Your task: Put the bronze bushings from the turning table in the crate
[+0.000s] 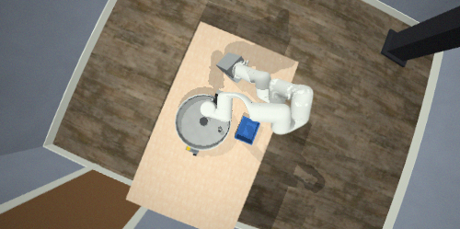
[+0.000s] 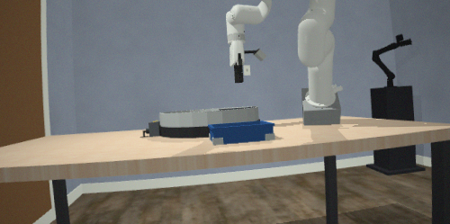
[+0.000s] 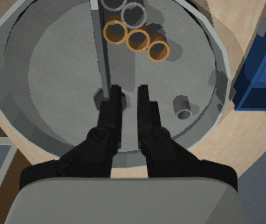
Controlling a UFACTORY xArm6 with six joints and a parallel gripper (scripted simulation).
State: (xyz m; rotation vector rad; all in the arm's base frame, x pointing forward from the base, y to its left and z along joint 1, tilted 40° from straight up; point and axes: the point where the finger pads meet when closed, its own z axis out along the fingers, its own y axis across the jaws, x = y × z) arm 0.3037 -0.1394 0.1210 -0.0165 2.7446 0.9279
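Note:
The round grey turning table (image 3: 111,63) lies below my gripper (image 3: 129,98), which hangs high above it with its fingers nearly together and nothing between them. Three bronze bushings (image 3: 138,40) lie in a row on the far part of the table. Two steel bushings (image 3: 124,4) lie just beyond them, and another steel bushing (image 3: 182,106) lies near the right rim. The blue crate (image 3: 260,70) stands on the table top to the right of the turning table. In the side view the gripper (image 2: 238,76) is well above the turning table (image 2: 209,120) and the crate (image 2: 241,131).
A thin raised bar (image 3: 97,23) runs across the turning table from its middle to the far rim. The arm's grey base (image 2: 320,112) stands behind the crate. A black stand with a small arm (image 2: 391,92) stands off the table at the right.

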